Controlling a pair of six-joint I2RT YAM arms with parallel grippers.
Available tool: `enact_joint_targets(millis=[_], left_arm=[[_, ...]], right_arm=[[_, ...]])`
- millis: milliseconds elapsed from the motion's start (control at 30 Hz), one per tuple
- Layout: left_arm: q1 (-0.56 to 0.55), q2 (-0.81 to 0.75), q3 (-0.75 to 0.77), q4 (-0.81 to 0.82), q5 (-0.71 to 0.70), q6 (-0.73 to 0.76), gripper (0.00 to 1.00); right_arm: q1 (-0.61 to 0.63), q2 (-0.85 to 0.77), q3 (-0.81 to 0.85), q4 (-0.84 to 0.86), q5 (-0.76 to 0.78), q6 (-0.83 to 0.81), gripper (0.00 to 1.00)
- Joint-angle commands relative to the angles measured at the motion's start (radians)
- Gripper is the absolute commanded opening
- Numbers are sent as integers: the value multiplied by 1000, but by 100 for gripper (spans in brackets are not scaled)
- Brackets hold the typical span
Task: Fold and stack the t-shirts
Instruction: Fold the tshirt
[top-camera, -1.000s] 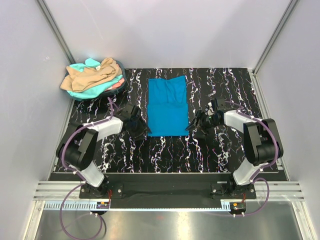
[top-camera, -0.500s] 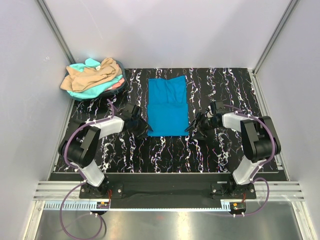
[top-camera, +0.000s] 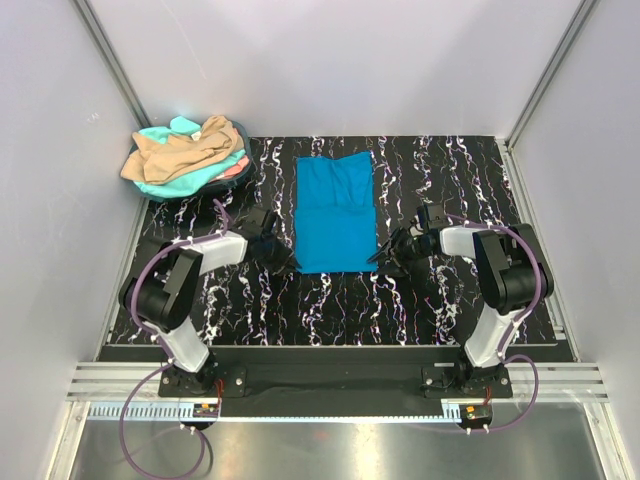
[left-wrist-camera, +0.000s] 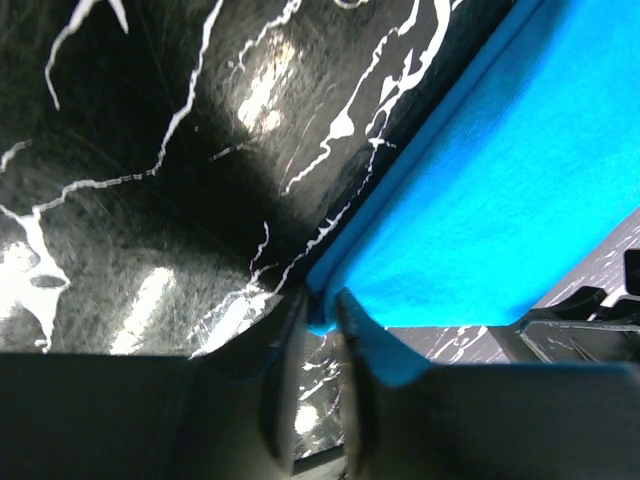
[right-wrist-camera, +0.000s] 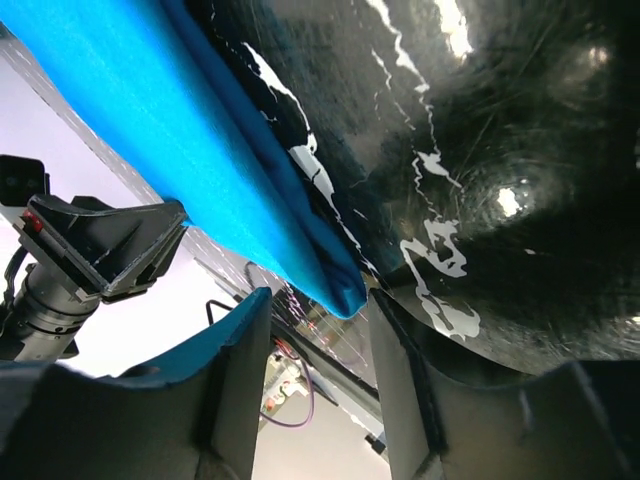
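Folding the blue t-shirt (top-camera: 336, 215): left gripper (left-wrist-camera: 315, 308) sits nearly together at a near corner, grip unclear. Right gripper (right-wrist-camera: 318, 300) straddles the other corner, jaws apart. Next, both need firm pinches.

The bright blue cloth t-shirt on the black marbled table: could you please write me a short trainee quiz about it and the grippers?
1. True or false: the bright blue cloth t-shirt lies flat on the black white-veined table.
2. The left gripper and right gripper are at its: A) far corners, B) near corners, C) middle fold?
3. Where is the heap of tan, mint and coral cloth shirts?
Key: 1 true; 2 B; 3 the table's far-left corner.
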Motion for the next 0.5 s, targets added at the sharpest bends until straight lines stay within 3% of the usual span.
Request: enact_joint_targets(millis=[0, 167, 267, 300, 333, 467], left_arm=[[6, 84, -35, -71, -98, 70, 20], [8, 96, -20, -68, -96, 102, 8], [6, 99, -4, -77, -104, 134, 3], [8, 101, 0, -75, -102, 155, 0], [8, 102, 5, -74, -104, 169, 0], [-14, 66, -7, -109, -140, 217, 0]], right_arm=[[8, 51, -26, 22, 159, -30, 50], [8, 88, -12, 37, 167, -38, 40], [10, 99, 0, 48, 154, -46, 23], [8, 109, 7, 49, 145, -57, 8], [8, 108, 7, 49, 144, -63, 1], [16, 85, -12, -4, 147, -104, 0]])
